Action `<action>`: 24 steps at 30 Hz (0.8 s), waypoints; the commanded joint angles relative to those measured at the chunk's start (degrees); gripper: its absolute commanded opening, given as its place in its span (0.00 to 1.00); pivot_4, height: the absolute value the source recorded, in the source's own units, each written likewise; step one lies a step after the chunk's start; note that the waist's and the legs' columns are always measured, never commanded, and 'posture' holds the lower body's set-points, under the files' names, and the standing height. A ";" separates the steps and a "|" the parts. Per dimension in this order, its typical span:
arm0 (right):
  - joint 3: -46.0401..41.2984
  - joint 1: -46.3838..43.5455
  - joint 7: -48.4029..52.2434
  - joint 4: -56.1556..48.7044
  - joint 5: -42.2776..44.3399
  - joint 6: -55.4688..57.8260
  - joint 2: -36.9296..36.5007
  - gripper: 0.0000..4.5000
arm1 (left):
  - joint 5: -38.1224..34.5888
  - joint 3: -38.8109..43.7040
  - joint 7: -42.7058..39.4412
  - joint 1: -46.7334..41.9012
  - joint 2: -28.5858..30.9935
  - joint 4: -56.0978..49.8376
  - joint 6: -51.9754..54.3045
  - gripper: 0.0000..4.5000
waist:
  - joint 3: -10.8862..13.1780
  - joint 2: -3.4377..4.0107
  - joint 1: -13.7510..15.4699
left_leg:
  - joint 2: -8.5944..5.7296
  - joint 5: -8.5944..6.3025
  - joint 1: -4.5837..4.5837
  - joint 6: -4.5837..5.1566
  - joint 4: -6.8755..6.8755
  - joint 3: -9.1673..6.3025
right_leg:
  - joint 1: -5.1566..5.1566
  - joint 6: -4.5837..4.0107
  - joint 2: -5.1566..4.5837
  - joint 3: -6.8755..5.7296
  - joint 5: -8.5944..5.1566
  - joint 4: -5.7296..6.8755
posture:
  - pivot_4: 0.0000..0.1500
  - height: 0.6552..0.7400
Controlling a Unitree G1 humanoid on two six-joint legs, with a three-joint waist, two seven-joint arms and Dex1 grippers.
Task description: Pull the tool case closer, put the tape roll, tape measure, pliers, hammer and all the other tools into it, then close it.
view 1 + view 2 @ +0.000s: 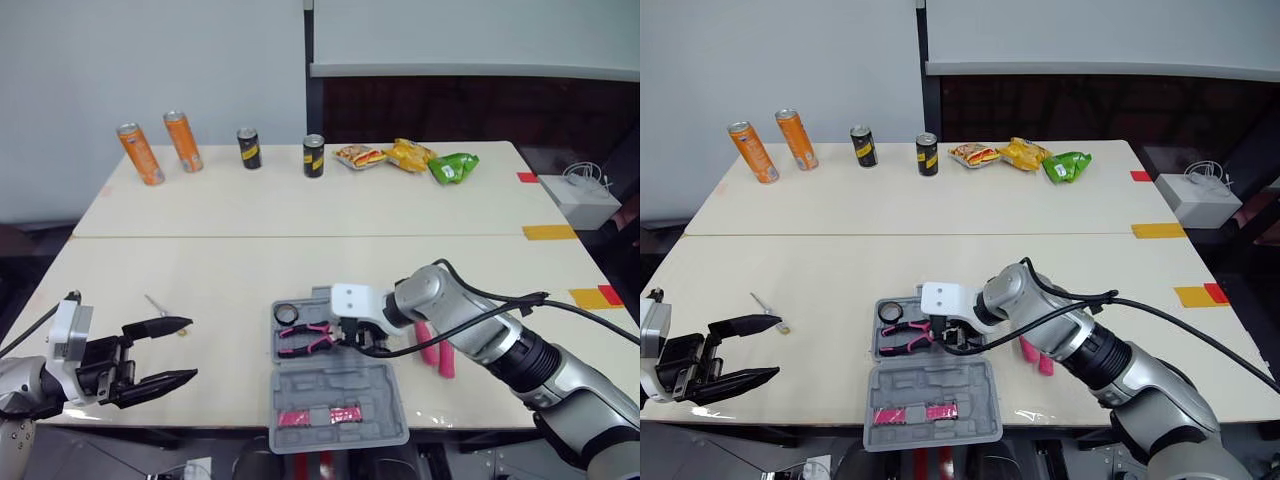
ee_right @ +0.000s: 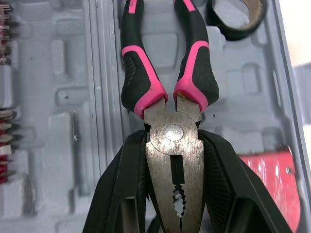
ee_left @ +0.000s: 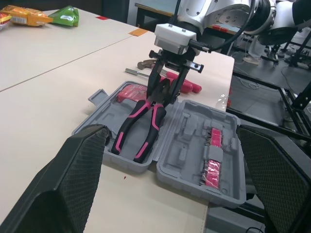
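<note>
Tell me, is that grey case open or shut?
Open. The case lies spread flat, both halves facing up, pliers in one half, pink bits in the other.

Silver right arm (image 1: 462,312) with black cable (image 1: 515,301); left hand (image 1: 192,349) black.

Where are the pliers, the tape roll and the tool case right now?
pliers (image 2: 174,132): right wrist view, on the pivot rivet.
tape roll (image 2: 228,30): right wrist view, on its black outer band.
tool case (image 1: 340,390): left eye view, on the bare grey floor of the near half.
</note>
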 commanded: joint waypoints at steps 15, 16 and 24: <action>-5.78 2.50 1.81 4.77 0.26 -7.85 4.65 0.66 | 0.39 0.43 -0.09 2.34 0.10 0.38 -3.12 1.00 | -0.02 -0.04 -0.24 | 0.06 0.00 0.14 -0.01 0.00 0.08 | 0.06 -0.04 0.06 0.08 0.02 0.02 | 1.00 1.00; -7.71 3.48 1.80 4.82 1.37 -9.97 4.89 0.66 | 0.39 0.37 0.01 2.40 0.00 0.36 -3.18 1.00 | -0.02 -0.04 -0.21 | 0.06 0.00 0.14 -0.01 0.00 0.08 | 0.06 -0.04 0.06 0.08 0.02 0.01 | 1.00 1.00; -22.18 15.13 -0.77 3.62 11.65 -20.12 11.15 0.66 | 0.24 0.19 1.20 3.47 -1.20 -0.49 -3.66 1.00 | -0.09 -0.16 0.07 | 0.09 -0.01 0.18 -0.01 -0.03 0.14 | 0.08 -0.06 0.07 0.11 0.01 0.00 | 1.00 1.00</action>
